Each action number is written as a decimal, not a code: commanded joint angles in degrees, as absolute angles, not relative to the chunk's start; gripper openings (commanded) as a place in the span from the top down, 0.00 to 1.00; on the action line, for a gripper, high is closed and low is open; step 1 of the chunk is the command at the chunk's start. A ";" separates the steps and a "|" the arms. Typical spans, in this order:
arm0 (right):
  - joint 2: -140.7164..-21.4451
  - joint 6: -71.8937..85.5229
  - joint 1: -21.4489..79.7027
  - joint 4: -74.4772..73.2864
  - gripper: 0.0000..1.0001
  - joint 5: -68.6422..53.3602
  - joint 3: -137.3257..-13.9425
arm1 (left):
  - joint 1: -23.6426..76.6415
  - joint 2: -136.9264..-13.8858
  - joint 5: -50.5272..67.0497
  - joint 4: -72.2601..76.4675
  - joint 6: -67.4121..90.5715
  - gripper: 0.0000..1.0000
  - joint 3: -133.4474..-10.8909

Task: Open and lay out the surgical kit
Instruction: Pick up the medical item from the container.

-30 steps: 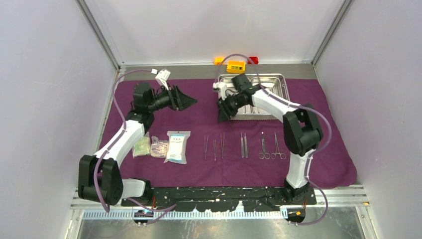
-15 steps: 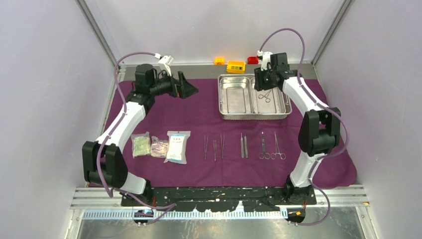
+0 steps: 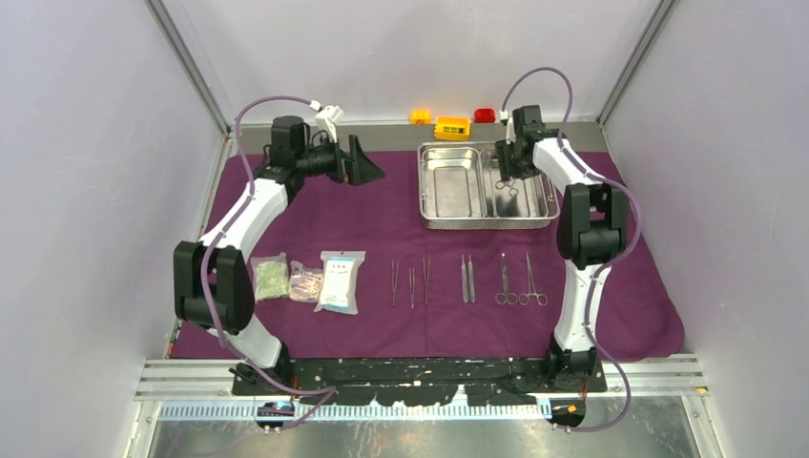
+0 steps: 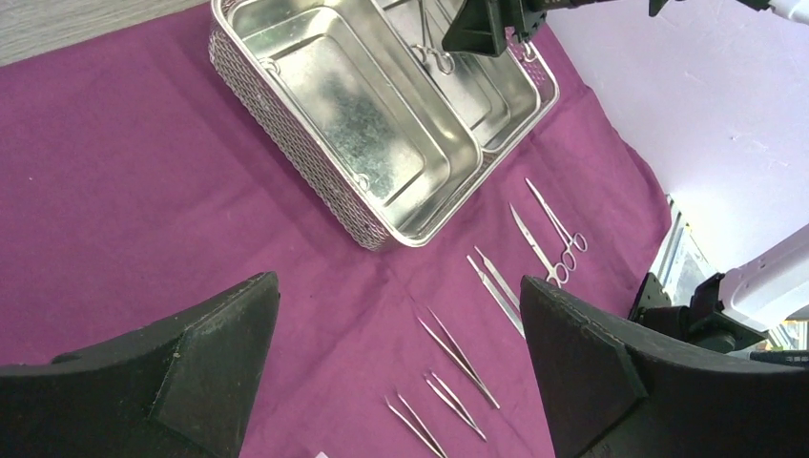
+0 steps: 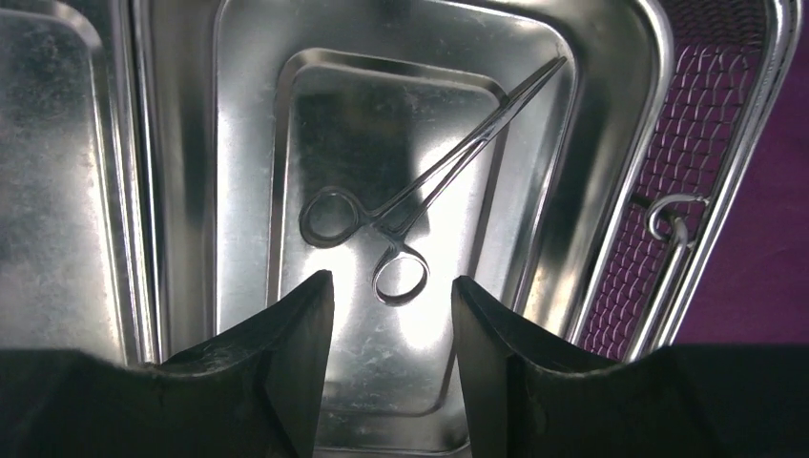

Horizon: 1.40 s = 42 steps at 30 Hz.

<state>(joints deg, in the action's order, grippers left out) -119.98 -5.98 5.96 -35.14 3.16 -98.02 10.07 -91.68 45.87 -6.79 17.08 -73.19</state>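
**Surgical kit, partly laid out**

- Cloth (image 3: 382, 224): dark purple, spread flat over the table. All kit items rest on it.
- Tray (image 3: 487, 224): shiny steel with two compartments and a mesh outer wall. It sits on the far half of the cloth, right of centre.
- Clamp (image 5: 386, 218): one piece with ring handles, lying flat and slanted on the floor of the tray's right compartment. Its rings point toward the right wrist camera.
- Tweezers (image 3: 411, 284): three thin pairs side by side on the near half of the cloth, with two separate straight tools just to their right.
- Ring-handled instruments (image 3: 504, 281): two, lying parallel at the right end of the same row. Whether they are scissors or clamps cannot be told.
- Packets (image 3: 342, 281): three clear sealed ones at the left end of the row, close together. The largest is nearest the tweezers.
- Right gripper (image 5: 393, 286): hangs above the right compartment, over the clamp's rings. Its jaws are parted and nothing is between them.
- Left gripper (image 3: 367, 167): raised over the far left part of the cloth and well apart from the tray. Its jaws are spread wide and carry nothing.
- Bricks: yellow (image 3: 452, 127), orange (image 3: 420, 116) and red (image 3: 486, 115), on the grey strip beyond the cloth's far edge, behind the tray.
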 commanded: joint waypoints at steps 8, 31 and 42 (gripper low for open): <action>-130.31 -0.21 4.14 -40.43 0.46 7.66 -114.86 | 11.06 -95.02 48.12 1.50 18.52 0.01 -75.73; -140.29 10.14 3.06 -42.43 0.53 10.38 -122.88 | 11.17 -99.08 53.20 10.32 25.10 0.01 -74.73; -144.26 12.66 1.04 -43.93 0.57 6.28 -126.24 | 11.16 -100.28 53.63 11.57 25.90 0.00 -74.37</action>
